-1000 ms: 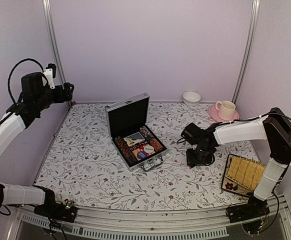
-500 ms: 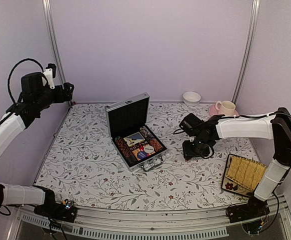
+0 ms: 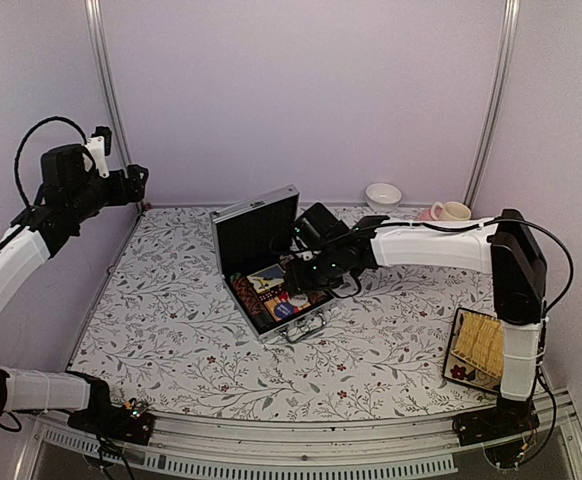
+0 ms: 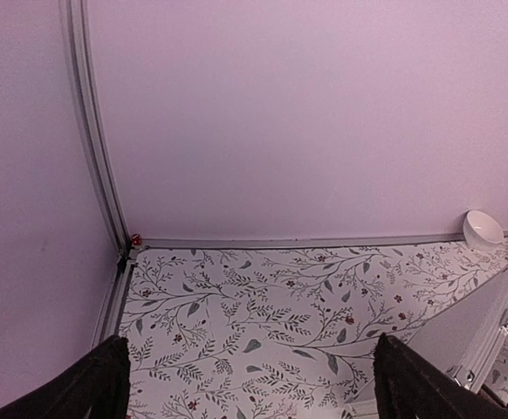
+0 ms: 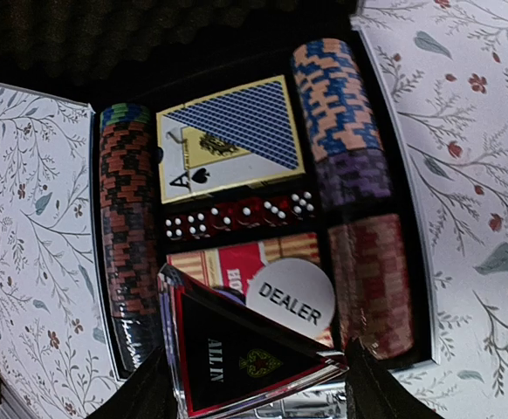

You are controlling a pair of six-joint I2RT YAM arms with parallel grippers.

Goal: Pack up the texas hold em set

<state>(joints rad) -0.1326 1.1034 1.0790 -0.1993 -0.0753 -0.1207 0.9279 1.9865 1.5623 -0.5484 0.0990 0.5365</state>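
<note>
The right pincer [image 5: 258, 390] is partly closed on the black-red triangular marker [image 5: 236, 345], gripping it by its edges just above the near end of the open case [image 3: 311, 312]. Beneath it, chip stacks [image 5: 127, 218], cards [image 5: 228, 131], red dice [image 5: 236, 218] and dealer button [image 5: 291, 297] sit in their compartments. The left pincer [image 4: 252, 388] hangs wide open and empty, well apart at the far left. Judged outstanding: seating the marker and shutting the upright lid [image 3: 256, 230].

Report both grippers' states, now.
Left gripper: open, holding nothing.
Right gripper: jaws closed on the black-red triangular marker.
</note>
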